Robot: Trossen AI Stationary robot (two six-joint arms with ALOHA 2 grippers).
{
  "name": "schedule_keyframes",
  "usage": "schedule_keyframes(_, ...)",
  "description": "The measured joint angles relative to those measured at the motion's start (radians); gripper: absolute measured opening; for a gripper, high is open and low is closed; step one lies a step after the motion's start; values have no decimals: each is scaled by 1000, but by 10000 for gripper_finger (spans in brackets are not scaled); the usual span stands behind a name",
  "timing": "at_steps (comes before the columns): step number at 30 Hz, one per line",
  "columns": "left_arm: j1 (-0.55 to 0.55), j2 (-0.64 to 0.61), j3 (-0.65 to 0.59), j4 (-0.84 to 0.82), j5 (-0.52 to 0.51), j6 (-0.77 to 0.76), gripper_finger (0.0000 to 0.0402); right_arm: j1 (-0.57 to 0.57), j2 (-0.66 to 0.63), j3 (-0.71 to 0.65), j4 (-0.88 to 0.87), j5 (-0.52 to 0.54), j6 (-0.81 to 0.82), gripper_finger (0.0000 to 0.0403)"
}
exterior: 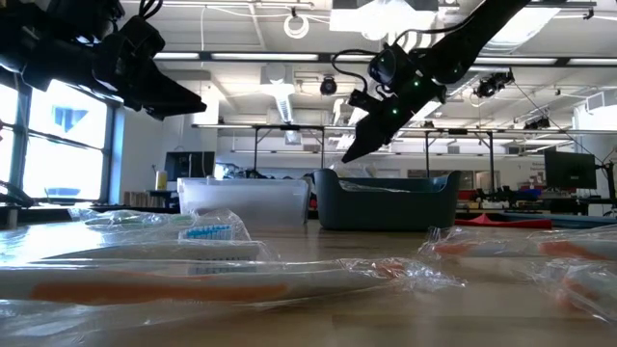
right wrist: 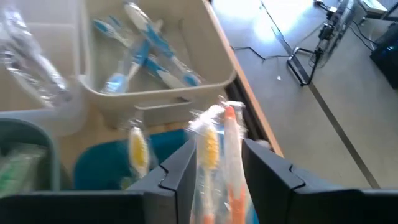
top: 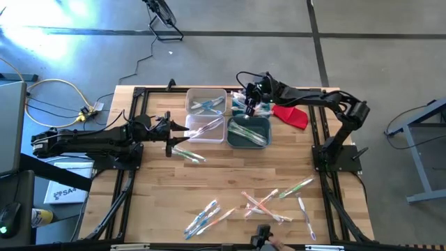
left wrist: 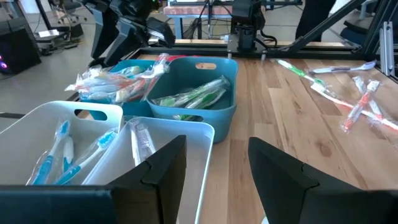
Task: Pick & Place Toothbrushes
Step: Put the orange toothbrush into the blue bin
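Over the back bins, the right gripper (top: 252, 97) hangs above the small teal bin (right wrist: 99, 165), and below its empty fingers (right wrist: 177, 177) lies a wrapped orange toothbrush (right wrist: 227, 155). The fingers look parted, so I honestly can't tell if they're pinching it or it's slipping free. Its long axis runs straight along the fingers, out past the tips in the bin below, so to my eye the coming move turns on grasping a brush out of the teal bin and not catching the rim or the white bin (top: 206, 100) just beside it, which has blue brushes in it. The bigger dark teal bin (top: 249, 132) next door holds green ones, and the front white bin (top: 205, 129) has a clear-wrapped one. Left gripper (top: 169, 134) is part open with nothing in it, hovering at that front white bin's left edge, with one loose toothbrush (top: 188, 154) lying on the counter (top: 230, 178) just in front of it. That arm is clearly the nearer one for that brush. The rest of the toothbrushes (top: 268, 202) are scattered well away toward the counter's front edge, and a red cloth (top: 291, 115) sits right of the bins.
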Motion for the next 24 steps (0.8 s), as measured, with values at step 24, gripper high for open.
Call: schedule_keyframes(24, 0, 0, 0, 0, 0, -2, 171, 264, -253, 0, -123, 236, 78, 53)
